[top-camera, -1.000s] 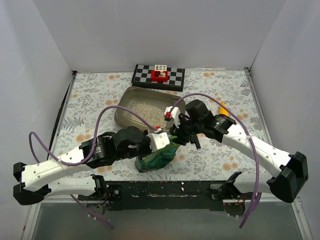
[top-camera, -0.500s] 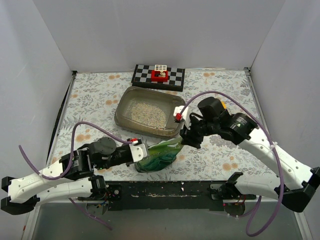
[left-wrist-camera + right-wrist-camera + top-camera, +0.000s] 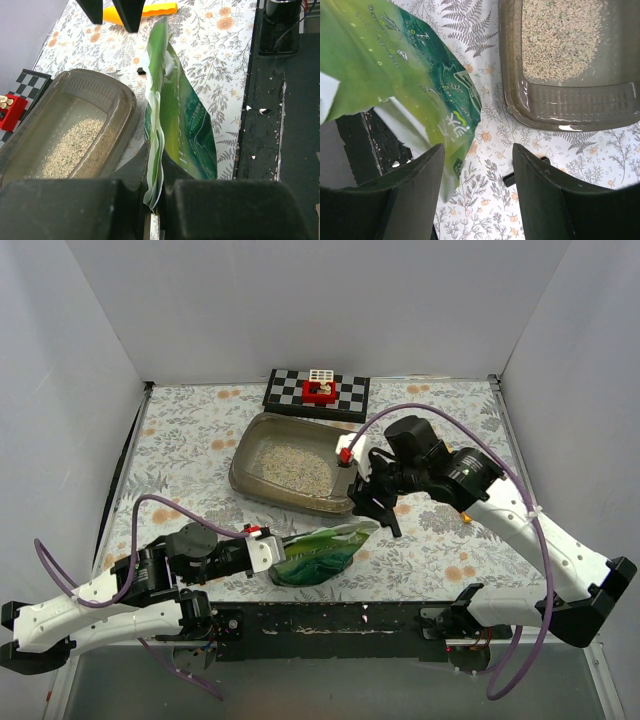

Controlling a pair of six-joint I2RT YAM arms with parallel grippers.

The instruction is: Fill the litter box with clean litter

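The litter box (image 3: 241, 462) lies beyond the left claw (image 3: 276, 549), apart from it, and near the right claw (image 3: 382, 516), up and to its left in the top view.

**Arm pose.** The left arm stretches low along the near edge, forearm almost level, claw pointing right. The left claw is closed tight on one end of the green bag (image 3: 320, 552), with the crinkled edge pinched between its pads (image 3: 75, 210). The right arm reaches in from the right with a raised elbow and bent wrist, claw pointing down at the cloth. The right claw stands wide with nothing between its fingers (image 3: 547, 195). The bag's other end lies just beside it, and no contact is visible.

**Containers.**
- The clean litter (image 3: 292, 462) covers the middle of the box floor in a thin layer (bare plastic shows along the walls).
- Whether the bag holds anything cannot be told.

**Surface and room.**
- The table carries a floral cloth (image 3: 190, 440), with a black rail (image 3: 330, 618) at its near edge.
- A yellow-orange scoop (image 3: 150, 9) lies beyond the right claw.
- A small black piece (image 3: 509, 178) rests on the cloth below that claw.
- A checkered board (image 3: 345, 395) bearing a red block (image 3: 320, 392) sits behind the box.
- Plain white walls enclose three sides.
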